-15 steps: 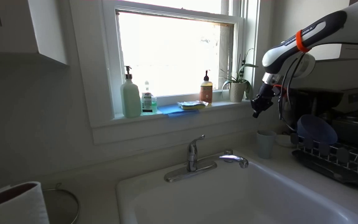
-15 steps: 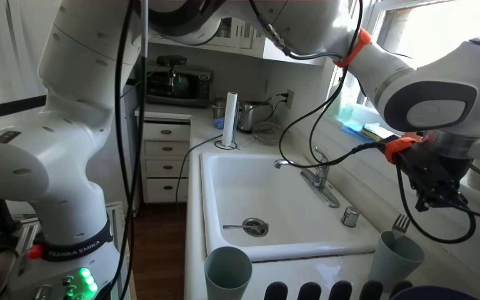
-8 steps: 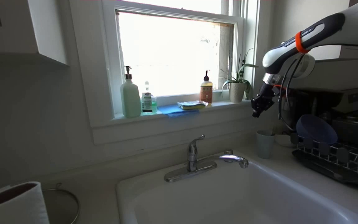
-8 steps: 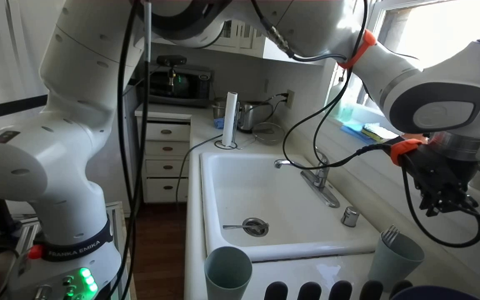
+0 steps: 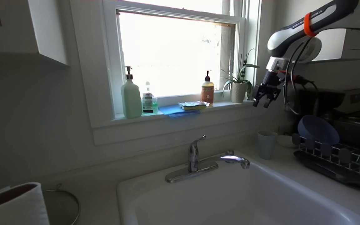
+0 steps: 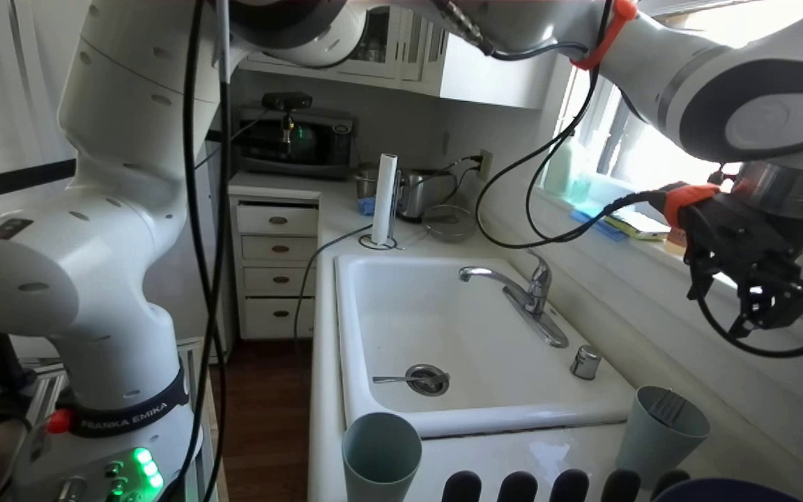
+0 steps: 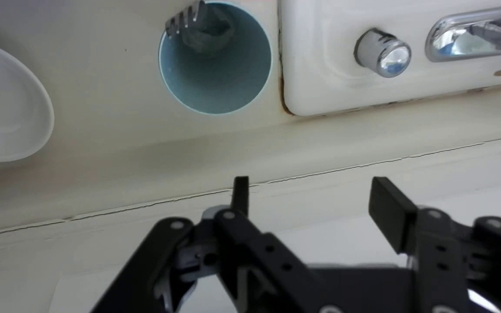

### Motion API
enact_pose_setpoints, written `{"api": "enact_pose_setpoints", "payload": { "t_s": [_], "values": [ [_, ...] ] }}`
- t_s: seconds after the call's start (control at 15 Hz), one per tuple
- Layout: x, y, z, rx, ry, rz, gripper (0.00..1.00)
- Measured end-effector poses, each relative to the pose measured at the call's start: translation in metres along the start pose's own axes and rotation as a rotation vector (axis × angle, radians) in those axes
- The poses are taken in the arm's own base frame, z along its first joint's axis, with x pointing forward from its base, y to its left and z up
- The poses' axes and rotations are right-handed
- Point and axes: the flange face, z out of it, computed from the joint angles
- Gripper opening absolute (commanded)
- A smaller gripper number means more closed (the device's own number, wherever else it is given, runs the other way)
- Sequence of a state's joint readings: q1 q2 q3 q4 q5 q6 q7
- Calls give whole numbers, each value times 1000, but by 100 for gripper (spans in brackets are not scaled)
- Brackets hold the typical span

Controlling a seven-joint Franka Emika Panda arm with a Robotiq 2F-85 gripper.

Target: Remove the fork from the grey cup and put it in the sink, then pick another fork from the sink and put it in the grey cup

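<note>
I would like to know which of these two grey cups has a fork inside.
The grey cup nearer the window, because a fork leans inside it; the other cup shows no fork.

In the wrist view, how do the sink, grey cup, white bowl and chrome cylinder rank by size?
Sink, largest though cut off
Grey cup and white bowl: unsure, the frame cuts the bowl
Chrome cylinder, smallest

- sink (image 6: 436,314): 1
- tap (image 6: 538,286): 1
- grey cups (image 6: 654,447): 2, in an exterior view one at 4 o'clock from the sink, the other cup (image 6: 382,457) at 7 o'clock
- fork (image 7: 185,18) in cup: 1
- utensil (image 6: 391,380) in sink: 1, type unclear
- blue bowl (image 5: 317,128): 1
- white bowl (image 7: 7,100): 1
- pump bottles (image 5: 132,100): 2
- clear bottle (image 5: 148,101): at least 1
- potted plant (image 5: 238,92): 1
- paper roll (image 6: 383,202): 1
- drawers (image 6: 258,282): 4
- end effector (image 7: 311,200): 1
</note>
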State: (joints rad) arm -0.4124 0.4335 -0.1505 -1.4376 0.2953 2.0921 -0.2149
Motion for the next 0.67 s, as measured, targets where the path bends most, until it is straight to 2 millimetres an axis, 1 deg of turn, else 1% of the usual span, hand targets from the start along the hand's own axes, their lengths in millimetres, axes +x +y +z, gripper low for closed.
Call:
{"api": "enact_pose_setpoints", "payload": {
  "t_s": [0.13,0.27,0.4,0.53,0.67],
  "values": [
    [-2,-5,-25,-11,-27,21,100],
    [-2,-6,-51,-46,-30,94,100],
    [0,-7,-71,-98,-17,177,100],
    [2,-10,-82,-126,-7,222,100],
    [2,-10,-79,-126,-10,219,100]
  ]
}}
